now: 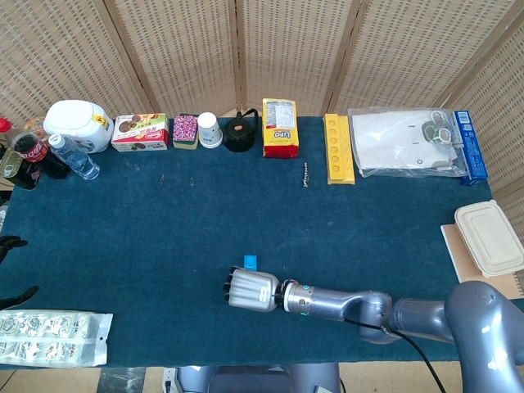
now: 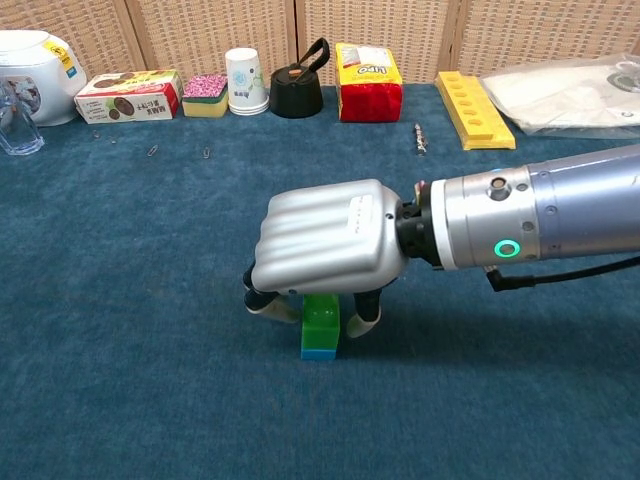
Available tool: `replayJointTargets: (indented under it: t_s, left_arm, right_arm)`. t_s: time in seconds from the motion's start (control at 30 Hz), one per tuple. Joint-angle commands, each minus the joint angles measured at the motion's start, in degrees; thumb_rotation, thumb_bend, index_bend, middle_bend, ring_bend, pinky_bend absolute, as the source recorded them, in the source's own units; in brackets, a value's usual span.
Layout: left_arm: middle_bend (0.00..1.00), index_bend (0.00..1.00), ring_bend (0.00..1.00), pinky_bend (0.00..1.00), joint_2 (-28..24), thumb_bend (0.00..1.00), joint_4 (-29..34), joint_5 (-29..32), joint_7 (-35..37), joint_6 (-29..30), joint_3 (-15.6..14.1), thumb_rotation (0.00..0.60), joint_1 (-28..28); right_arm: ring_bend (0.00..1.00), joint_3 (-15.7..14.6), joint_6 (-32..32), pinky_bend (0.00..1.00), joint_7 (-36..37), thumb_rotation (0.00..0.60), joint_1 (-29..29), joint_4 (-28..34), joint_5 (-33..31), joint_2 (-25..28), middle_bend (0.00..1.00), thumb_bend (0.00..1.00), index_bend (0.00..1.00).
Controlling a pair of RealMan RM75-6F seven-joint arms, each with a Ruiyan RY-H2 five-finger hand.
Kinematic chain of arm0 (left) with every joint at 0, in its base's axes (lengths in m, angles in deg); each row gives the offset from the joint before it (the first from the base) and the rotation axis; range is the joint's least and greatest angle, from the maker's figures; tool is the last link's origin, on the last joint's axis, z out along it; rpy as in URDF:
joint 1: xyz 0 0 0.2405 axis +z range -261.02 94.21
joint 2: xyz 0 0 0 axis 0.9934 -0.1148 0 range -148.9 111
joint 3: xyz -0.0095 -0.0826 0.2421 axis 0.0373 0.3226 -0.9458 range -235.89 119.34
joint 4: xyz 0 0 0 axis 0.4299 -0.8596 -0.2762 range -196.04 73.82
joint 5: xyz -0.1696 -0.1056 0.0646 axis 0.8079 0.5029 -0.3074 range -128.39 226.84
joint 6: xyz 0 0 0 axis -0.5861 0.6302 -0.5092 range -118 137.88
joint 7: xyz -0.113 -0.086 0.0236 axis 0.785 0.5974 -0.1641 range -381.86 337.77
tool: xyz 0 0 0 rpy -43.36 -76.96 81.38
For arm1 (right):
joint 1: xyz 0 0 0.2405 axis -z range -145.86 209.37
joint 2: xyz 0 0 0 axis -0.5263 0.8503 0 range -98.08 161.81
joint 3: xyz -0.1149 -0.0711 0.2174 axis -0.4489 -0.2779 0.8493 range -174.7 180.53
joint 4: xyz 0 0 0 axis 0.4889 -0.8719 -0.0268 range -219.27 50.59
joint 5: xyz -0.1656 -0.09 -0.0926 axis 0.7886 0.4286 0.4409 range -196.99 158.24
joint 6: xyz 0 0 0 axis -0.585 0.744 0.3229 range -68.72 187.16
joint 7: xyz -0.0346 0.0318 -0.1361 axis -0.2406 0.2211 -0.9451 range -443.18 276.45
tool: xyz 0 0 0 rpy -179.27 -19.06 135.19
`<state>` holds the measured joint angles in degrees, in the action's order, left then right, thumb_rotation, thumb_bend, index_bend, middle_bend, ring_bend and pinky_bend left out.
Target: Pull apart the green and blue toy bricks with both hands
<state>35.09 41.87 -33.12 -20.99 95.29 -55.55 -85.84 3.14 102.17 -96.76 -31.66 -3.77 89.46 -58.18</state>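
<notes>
The green brick (image 2: 320,312) stands upright on the blue brick (image 2: 319,352) on the blue cloth near the table's front edge. My right hand (image 2: 325,250) sits low over the stack, palm down. Its fingers curl in at the left of the green brick and its thumb at the right, and they hold it. In the head view only the stack's blue end (image 1: 249,262) shows beside the right hand (image 1: 250,291). My left hand (image 1: 10,244) shows only as dark fingertips at the far left edge, spread apart and holding nothing, far from the bricks.
Along the back edge stand a white jar (image 1: 78,124), a snack box (image 1: 139,132), a paper cup (image 1: 210,129), a black kettle (image 1: 240,133), a yellow packet (image 1: 279,128) and a yellow tray (image 1: 338,148). A plastic bag (image 1: 53,337) lies front left and a lidded container (image 1: 490,237) at the right.
</notes>
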Motion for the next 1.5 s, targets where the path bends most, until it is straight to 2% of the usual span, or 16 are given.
replayJointTargets:
  t_s: [0.03,0.23,0.43,0.7,1.0,1.13,1.3,1.5]
  left_arm:
    - [0.28,0.29,0.22,0.27,-0.04,0.14,-0.16,-0.03,0.23,0.03,-0.05,0.600,0.07]
    - [0.28,0.29,0.22,0.27,-0.11,0.14,-0.55,-0.11,0.81,0.46,-0.06,0.600,0.36]
    - [0.28,0.29,0.22,0.27,0.03,0.14,-0.67,-0.51,0.91,0.01,-0.18,0.600,0.10]
    - [0.28,0.29,0.22,0.27,-0.41,0.14,0.68,-3.17,-0.29,-1.06,-0.65,0.600,-1.14]
    - [0.28,0.29,0.22,0.27,-2.09,0.14,5.23,-7.39,-1.65,-5.33,-1.26,0.600,-4.68]
    - [0.28,0.29,0.22,0.28,-1.69,0.19,7.21,-7.86,-2.63,-8.26,-0.96,0.600,-6.96]
    - [0.28,0.29,0.22,0.30,-0.13,0.20,10.40,-5.89,-5.00,-13.77,0.66,0.600,-11.30]
    - [0.28,0.29,0.22,0.30,4.07,0.20,13.40,-1.33,-6.41,-17.61,4.62,0.600,-16.41]
  right_arm:
    - [0.56,-0.20,0.31,0.59,0.24,0.600,-0.23,-1.04,-0.43,-1.00,0.48,0.01,0.55]
    - [0.65,-0.59,2.29,0.67,1.65,0.600,-0.45,-2.45,-0.69,-2.18,0.57,0.03,0.60]
    - [0.68,-0.32,5.26,0.70,4.26,0.600,0.31,-1.67,-2.06,-1.21,0.60,0.03,0.63]
    - [0.71,1.48,10.21,0.73,12.25,0.600,3.46,5.47,-7.67,3.79,0.63,0.03,0.67]
    - [0.73,5.23,16.75,0.75,21.85,0.600,9.51,13.76,-17.09,10.36,0.66,0.06,0.70]
    - [0.74,6.71,17.94,0.76,26.90,0.600,11.96,16.82,-21.64,13.28,0.66,0.08,0.70]
    - [0.74,8.75,18.28,0.76,32.43,0.600,14.65,20.25,-27.18,16.94,0.67,0.08,0.71]
    - [0.75,11.11,18.16,0.76,38.90,0.600,17.06,23.25,-32.10,19.62,0.68,0.08,0.72]
